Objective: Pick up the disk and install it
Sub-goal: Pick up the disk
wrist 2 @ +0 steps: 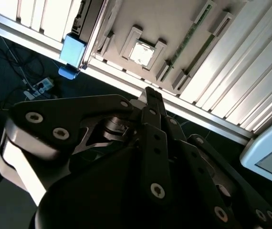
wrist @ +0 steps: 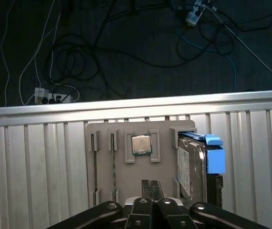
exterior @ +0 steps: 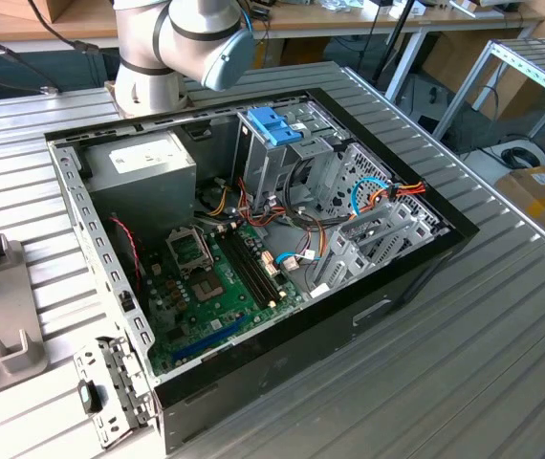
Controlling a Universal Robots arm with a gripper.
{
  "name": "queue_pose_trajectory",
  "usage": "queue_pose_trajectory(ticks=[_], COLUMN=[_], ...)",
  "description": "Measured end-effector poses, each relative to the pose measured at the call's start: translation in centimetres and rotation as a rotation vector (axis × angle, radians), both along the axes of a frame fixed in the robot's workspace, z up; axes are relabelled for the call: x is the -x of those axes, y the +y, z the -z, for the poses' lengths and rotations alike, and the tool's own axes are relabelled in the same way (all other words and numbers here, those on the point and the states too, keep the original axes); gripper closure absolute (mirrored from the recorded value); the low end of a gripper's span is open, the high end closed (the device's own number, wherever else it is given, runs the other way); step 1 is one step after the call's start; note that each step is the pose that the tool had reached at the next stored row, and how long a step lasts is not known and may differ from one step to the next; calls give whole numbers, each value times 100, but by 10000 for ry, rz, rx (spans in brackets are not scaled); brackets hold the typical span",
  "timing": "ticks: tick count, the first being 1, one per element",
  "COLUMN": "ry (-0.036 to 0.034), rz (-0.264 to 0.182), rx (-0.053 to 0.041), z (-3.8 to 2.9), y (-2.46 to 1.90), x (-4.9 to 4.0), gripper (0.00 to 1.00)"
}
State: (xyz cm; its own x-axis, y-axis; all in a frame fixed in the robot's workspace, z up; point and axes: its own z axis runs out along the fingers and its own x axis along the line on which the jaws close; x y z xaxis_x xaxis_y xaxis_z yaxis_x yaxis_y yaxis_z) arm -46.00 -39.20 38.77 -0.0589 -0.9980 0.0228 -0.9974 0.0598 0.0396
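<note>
The disk point(wrist: 193, 167) stands on edge in a slot of a grey holder tray point(wrist: 126, 176), dark metal with a white label and a light-blue carrier frame point(wrist: 215, 153). In the second wrist view the disk point(wrist 2: 89, 21) shows with its blue frame end point(wrist 2: 72, 53) at the table's edge. My gripper point(wrist: 150, 184) is shut with nothing between its fingers and hovers over the tray's middle, beside the disk and apart from it. Its black fingertips point(wrist 2: 153, 98) are pressed together.
An open computer case point(exterior: 416, 277) lies on the ribbed metal table, with a drive cage and blue latch point(exterior: 274, 124), a grey power supply point(exterior: 143, 164) and a green motherboard point(exterior: 217, 287). The tray also holds a processor chip point(wrist: 141, 144) and memory sticks point(wrist: 113, 152). Cables lie on the floor point(wrist: 69, 62).
</note>
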Motion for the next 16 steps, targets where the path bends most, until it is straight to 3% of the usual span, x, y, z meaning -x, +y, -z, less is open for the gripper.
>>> queue_pose_trajectory(ticks=[16], ry=[1], rz=[-647], rx=[0], z=[0], y=[0], x=[0], gripper=[90])
